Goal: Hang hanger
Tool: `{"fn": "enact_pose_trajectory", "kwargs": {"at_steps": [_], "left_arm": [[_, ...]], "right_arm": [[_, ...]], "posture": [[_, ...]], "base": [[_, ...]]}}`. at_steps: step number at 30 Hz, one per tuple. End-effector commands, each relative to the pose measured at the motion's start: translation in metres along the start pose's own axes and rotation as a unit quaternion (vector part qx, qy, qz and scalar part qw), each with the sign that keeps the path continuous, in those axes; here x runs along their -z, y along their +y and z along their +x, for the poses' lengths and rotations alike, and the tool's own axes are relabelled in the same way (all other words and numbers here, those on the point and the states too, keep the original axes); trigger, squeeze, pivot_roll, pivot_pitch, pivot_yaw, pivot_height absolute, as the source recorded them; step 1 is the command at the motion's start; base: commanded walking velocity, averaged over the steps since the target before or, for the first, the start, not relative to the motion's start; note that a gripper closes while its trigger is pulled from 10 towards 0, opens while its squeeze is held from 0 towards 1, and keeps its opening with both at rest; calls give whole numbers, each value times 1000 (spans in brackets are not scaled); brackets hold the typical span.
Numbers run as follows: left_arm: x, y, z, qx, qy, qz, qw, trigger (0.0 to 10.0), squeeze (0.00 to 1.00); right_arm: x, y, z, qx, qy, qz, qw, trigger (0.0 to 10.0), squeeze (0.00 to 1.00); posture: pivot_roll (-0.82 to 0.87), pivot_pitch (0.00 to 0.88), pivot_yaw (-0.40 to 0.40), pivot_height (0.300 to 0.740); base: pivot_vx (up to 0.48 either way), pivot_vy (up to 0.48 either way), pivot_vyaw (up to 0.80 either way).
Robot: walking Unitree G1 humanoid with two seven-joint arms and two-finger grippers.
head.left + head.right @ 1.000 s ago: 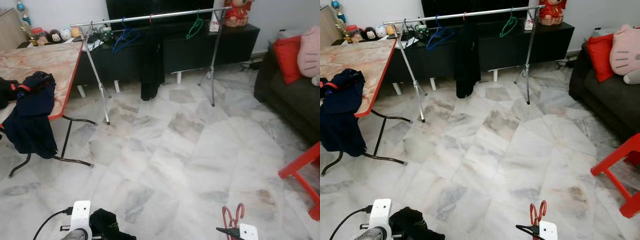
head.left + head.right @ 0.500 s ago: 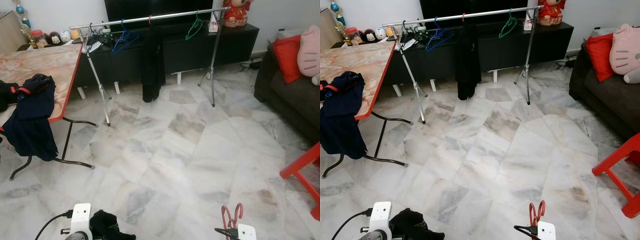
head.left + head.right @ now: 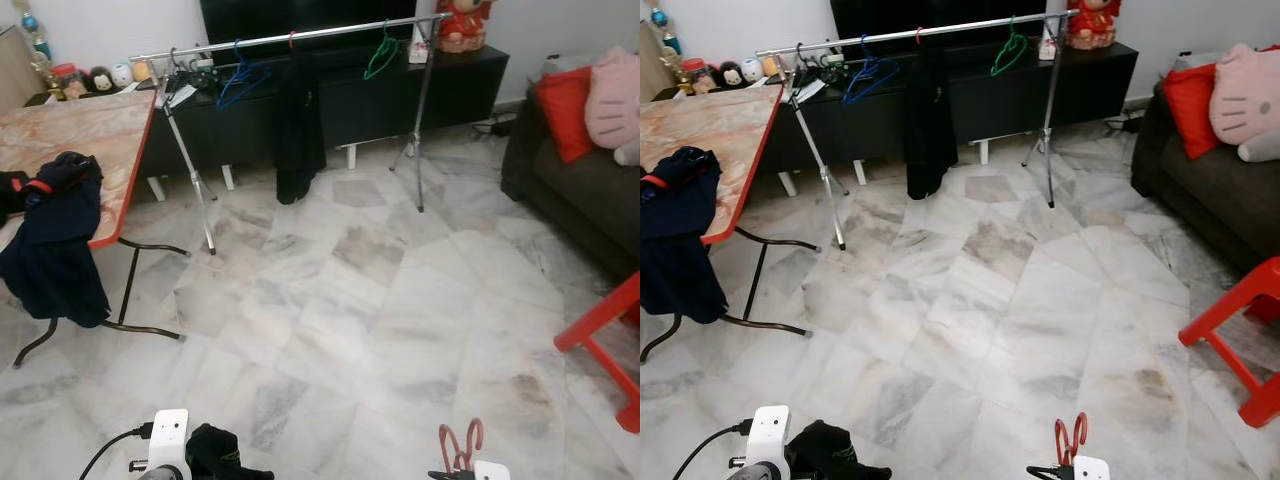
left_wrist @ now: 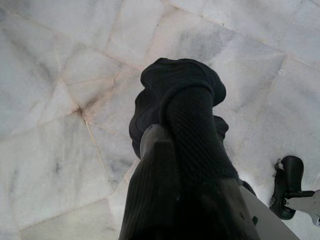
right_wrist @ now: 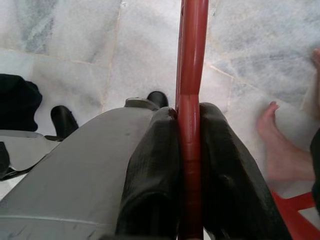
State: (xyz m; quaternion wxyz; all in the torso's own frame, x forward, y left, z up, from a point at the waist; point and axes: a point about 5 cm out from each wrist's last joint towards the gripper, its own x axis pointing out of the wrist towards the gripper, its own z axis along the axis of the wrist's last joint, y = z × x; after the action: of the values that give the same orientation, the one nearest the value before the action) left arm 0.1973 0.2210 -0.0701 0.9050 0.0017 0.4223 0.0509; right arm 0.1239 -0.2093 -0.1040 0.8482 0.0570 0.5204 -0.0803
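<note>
The red plastic hanger [image 5: 189,75] sits clamped between the two black fingers [image 5: 150,165] of my right gripper [image 5: 189,130]; they press tight on either side of its thin shaft, which runs straight out past the tips over the floor. From my head I see its looped red top [image 3: 458,447] poking up low at my right, well short of the rail. My left gripper [image 4: 172,125] is pinched on a bunched black cloth [image 4: 170,90], the fabric draped over one finger, and the same dark bundle [image 3: 215,455] shows low at my left.

Under both lies the white and grey marble tile floor [image 3: 380,300]. A person's bare foot [image 5: 280,150] rests on the tiles beside my right gripper.

Across the room stands the long silver clothes rail [image 3: 290,35] on splayed metal legs. A blue hanger [image 3: 233,80], a hanging black garment [image 3: 298,120] and a green hanger [image 3: 381,58] are on it. Behind it runs a low black cabinet [image 3: 460,85] with a red figurine [image 3: 460,22] on top.

At my left is a marble-patterned folding table with a red edge [image 3: 90,140], a dark navy garment [image 3: 55,240] hanging over its edge. At my right are a dark sofa [image 3: 580,200] with a red cushion [image 3: 565,110] and a pink plush pillow [image 3: 612,95], and nearer, a red plastic stool [image 3: 605,345].
</note>
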Motion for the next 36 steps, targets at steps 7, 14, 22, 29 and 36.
{"fn": "enact_pose_trajectory", "kwargs": {"at_steps": [7,14,22,29,36], "left_arm": [[5,12,-2,-16,13,-5,1000,10000,0],[8,12,-3,-14,20,-3,1000,10000,0],[10,13,-3,-15,24,-2,1000,10000,0],[10,19,-4,-20,28,0,999,10000,0],[11,27,-5,-27,34,-2,999,10000,0]], "right_arm": [[-2,3,1,-2,0,-4,1000,10000,0],[-6,2,1,-1,-3,-13,1000,10000,0],[-7,-1,1,2,-2,-20,1000,10000,0],[-12,5,2,-3,-6,-20,1000,10000,0],[-10,8,3,-8,-4,-27,1000,10000,0]], "posture": [[-164,0,57,740],[-174,0,55,740],[-170,0,54,740],[-157,0,59,740],[-150,0,64,740]], "base": [[0,200,0],[0,314,0],[0,329,0],[0,348,0],[0,350,0]]}}
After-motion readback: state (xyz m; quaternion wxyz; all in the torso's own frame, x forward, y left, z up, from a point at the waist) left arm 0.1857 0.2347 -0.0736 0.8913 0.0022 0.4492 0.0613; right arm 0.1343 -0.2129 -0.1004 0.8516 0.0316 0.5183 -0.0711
